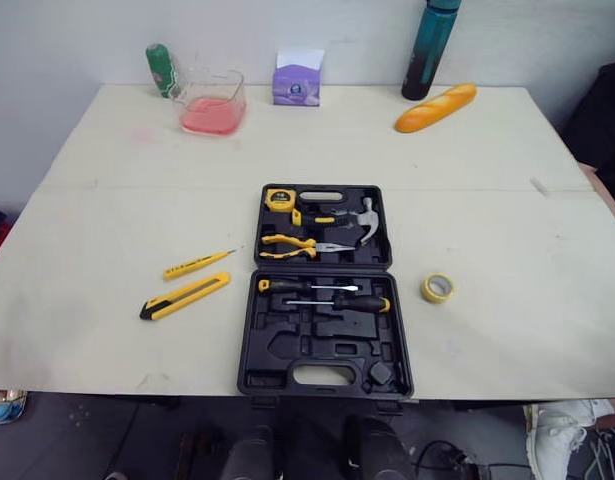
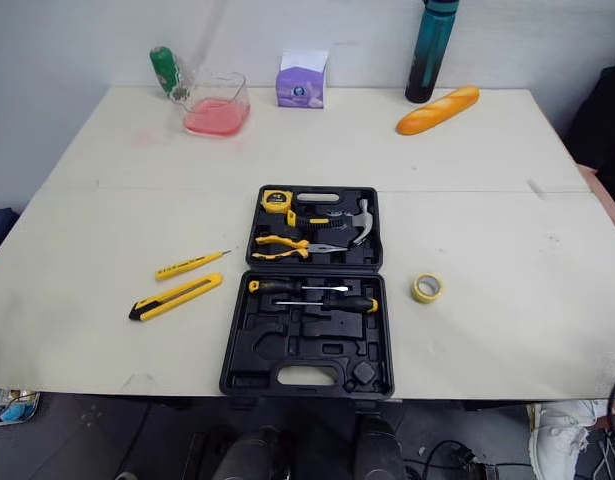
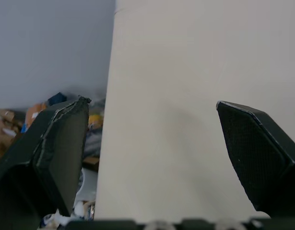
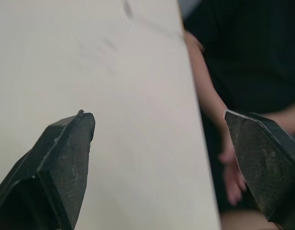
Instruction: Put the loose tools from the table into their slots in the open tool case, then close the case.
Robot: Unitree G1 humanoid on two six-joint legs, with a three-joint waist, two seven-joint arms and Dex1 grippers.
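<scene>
Left gripper (image 3: 151,103) reads as released on my feed, its two black fingers spread wide over bare tabletop at the table's edge. My right gripper (image 4: 157,115) is likewise spread wide with nothing between the fingers, above the table's edge, where a person's arm (image 4: 205,86) rests alongside.

From the head camera I see the pale table (image 1: 487,200), and at its near middle the black tool case (image 1: 262,350) lies fully open and flat, handle cut-out at the near edge. Its far half holds a hammer (image 1: 365,220), yellow-handled pliers (image 1: 287,245) and a yellow tape measure (image 1: 279,198) in the far left corner. Its near half holds two screwdrivers (image 1: 327,296) lying crosswise along the hinge side; the moulded slots nearer me are empty.

Left of the case, apart from it, a yellow and black utility knife (image 1: 185,296) lies at a slant. Just beyond it is a thin yellow test pen (image 1: 197,264) at a similar slant, tip towards the case. Right of the case, near its hinge line, sits a small yellow tape roll (image 1: 437,288) lying flat.

Along the far edge I make out a teal bottle (image 1: 430,45), a baguette (image 1: 435,107), a clear container (image 1: 212,102) with pink contents, a purple tissue box (image 1: 297,80) and a green bottle (image 1: 162,68)
</scene>
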